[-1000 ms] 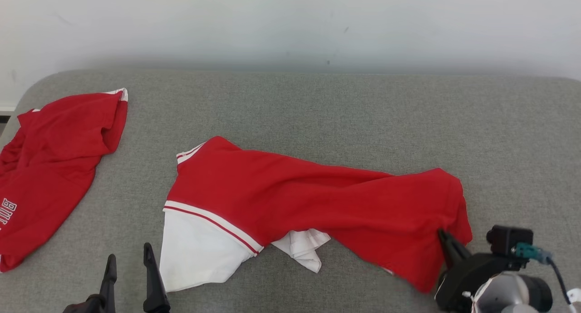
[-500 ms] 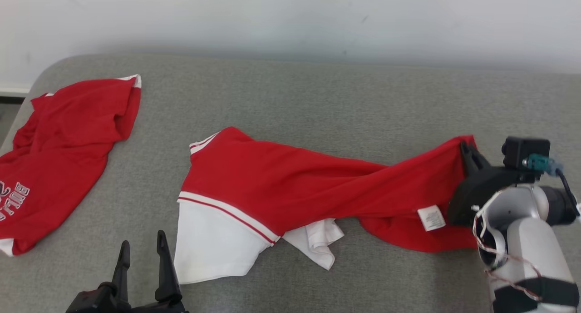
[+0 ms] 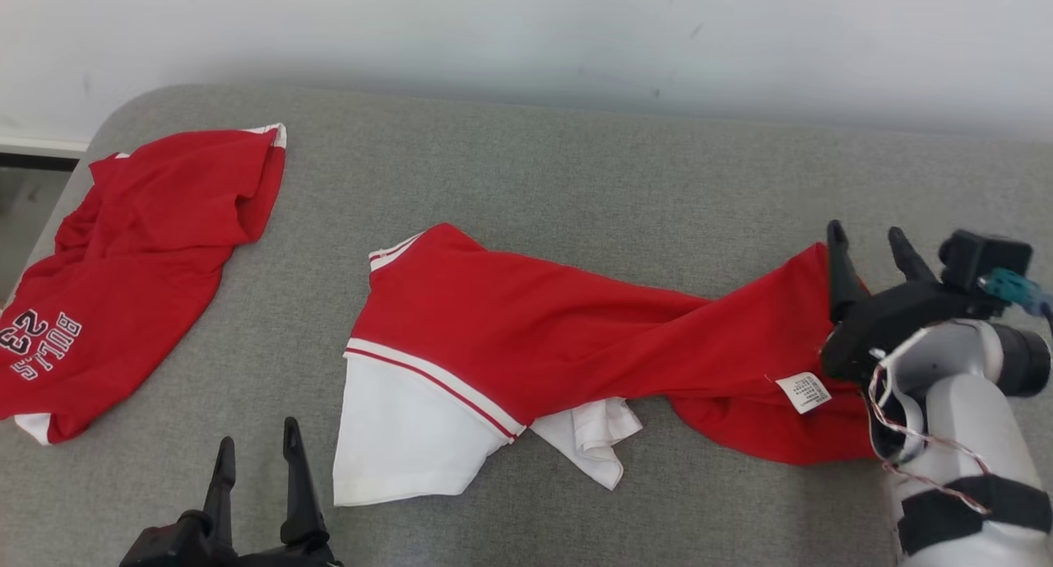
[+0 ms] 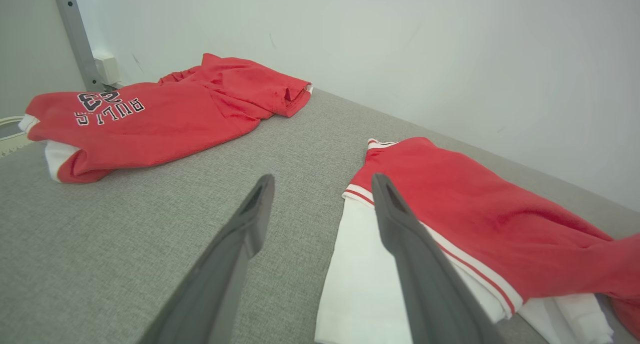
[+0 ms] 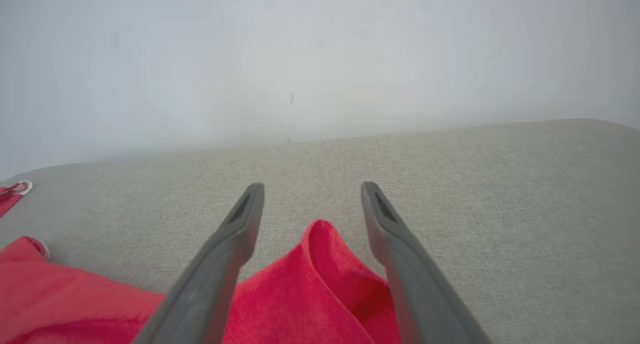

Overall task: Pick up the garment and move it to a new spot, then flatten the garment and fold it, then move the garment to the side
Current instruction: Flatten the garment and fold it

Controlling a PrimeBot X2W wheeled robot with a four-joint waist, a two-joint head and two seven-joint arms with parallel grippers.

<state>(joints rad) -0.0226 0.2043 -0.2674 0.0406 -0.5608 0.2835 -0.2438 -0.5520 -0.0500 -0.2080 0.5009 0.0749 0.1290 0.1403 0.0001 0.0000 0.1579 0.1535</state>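
garment [image 3: 576, 345]: red and white, lying twisted lengthwise mid-tabletop [image 3: 576, 180], not yet flat.
right claw [image 3: 865, 231]: wide, red corner loose between its fingers, nothing held.
left claw [image 3: 257, 435]: wide, near the white end.
step: probably flattening.
next: regrip corners, pull the twist out.

The garment [image 3: 576, 345] is red, with a white panel bordered by white and red stripes, and a white label [image 3: 804, 391]. The second garment [image 3: 140, 254] is red with white trim and black-outlined white lettering. The upholstered surface [image 3: 576, 164] is grey weave; the wall [image 3: 494, 32] is plain white.
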